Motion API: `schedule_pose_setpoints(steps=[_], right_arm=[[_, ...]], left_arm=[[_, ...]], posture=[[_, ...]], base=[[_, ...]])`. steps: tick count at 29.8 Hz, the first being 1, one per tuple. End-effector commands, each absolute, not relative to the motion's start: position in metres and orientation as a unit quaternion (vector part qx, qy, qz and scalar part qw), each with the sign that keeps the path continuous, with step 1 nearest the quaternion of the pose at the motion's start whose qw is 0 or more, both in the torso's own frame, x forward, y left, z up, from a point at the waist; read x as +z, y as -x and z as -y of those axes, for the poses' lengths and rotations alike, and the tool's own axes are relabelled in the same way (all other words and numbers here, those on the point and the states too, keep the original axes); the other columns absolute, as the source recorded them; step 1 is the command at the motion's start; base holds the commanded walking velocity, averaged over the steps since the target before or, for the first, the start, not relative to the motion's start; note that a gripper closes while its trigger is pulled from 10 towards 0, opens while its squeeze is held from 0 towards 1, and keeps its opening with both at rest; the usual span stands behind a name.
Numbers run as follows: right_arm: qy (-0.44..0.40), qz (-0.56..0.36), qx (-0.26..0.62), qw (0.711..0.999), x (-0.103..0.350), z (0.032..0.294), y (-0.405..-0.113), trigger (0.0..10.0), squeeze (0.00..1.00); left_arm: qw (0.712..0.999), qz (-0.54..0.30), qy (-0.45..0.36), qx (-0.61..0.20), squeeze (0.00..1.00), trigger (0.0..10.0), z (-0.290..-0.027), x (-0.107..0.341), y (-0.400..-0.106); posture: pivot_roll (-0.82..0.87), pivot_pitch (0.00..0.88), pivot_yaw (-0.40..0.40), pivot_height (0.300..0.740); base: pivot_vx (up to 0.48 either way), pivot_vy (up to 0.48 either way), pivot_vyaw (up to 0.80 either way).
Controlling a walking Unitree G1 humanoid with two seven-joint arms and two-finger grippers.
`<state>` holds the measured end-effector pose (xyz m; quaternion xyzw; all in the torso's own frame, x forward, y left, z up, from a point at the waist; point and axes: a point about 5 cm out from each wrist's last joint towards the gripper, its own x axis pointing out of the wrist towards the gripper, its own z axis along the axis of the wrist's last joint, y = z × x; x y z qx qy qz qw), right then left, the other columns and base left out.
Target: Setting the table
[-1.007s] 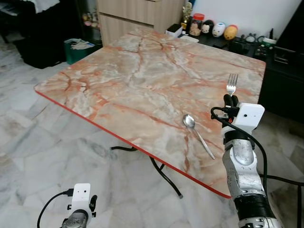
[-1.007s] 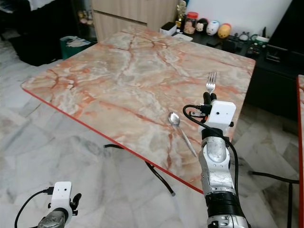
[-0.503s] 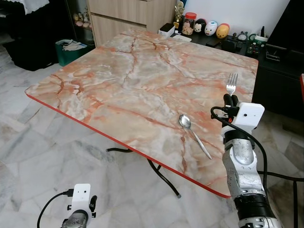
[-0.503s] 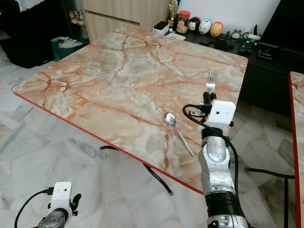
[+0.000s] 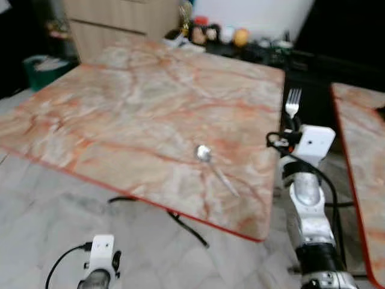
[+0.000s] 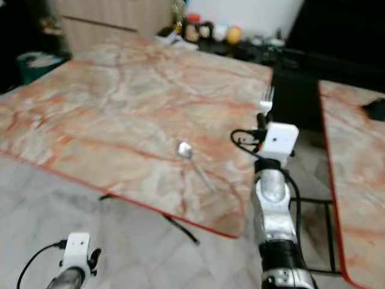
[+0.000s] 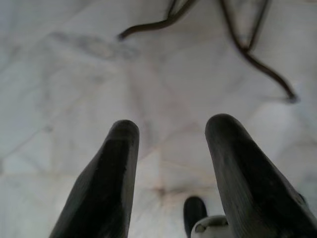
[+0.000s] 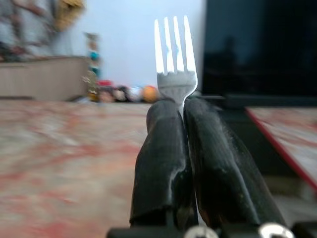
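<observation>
My right gripper (image 5: 292, 124) is shut on a silver fork (image 5: 292, 102), held nearly level with its tines forward, by the right edge of the marble table (image 5: 138, 102). The right wrist view has the fork (image 8: 174, 64) sticking out from between the closed fingers (image 8: 163, 153). A silver spoon (image 5: 212, 164) lies on the table near its front edge, left of the gripper. My left gripper (image 7: 171, 131) hangs low over the floor, open, with nothing between its fingers.
A second marble table (image 5: 361, 156) stands to the right, with a narrow gap between the two. Small ornaments and jars (image 5: 216, 33) line a dark shelf behind. A wooden cabinet (image 5: 114, 24) is at the back left. Black table legs (image 5: 180, 220) cross the marble floor.
The camera has turned right, so the table and spoon slid left in view and a second table came into sight. The right gripper holds the fork as before. The picture is blurred.
</observation>
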<state>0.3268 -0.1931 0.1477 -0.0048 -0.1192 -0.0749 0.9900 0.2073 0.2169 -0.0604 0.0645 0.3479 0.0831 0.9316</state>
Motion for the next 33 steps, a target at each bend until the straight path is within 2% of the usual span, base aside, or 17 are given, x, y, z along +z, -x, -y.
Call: schedule_pose_setpoints(steps=[1,8,19,33], right_arm=[[0.002,0.124,-0.073,0.99,0.151,0.192,-0.328,10.0,0.0],[0.0,0.126,-0.07,0.99,0.152,0.19,-0.328,10.0,0.0],[0.001,0.139,-0.064,0.988,0.156,0.187,-0.33,10.0,0.0],[0.001,0.142,-0.063,0.988,0.159,0.187,-0.331,10.0,0.0]], left_arm=[[0.925,-0.365,-0.067,0.081,0.0,10.0,-0.217,-0.065,-0.2],[0.924,-0.367,-0.067,0.081,0.0,10.0,-0.218,-0.066,-0.199],[0.922,-0.373,-0.07,0.076,0.0,10.0,-0.216,-0.067,-0.198],[0.917,-0.383,-0.068,0.091,0.0,10.0,-0.221,-0.07,-0.19]], posture=[[0.0,0.0,-0.061,0.74],[0.0,0.0,-0.063,0.74],[-0.01,0.0,-0.065,0.74],[0.0,0.0,-0.068,0.74]], base=[[0.0,0.0,-0.77],[0.0,0.0,-0.68],[0.0,0.0,0.0],[0.0,-0.313,0.0]])
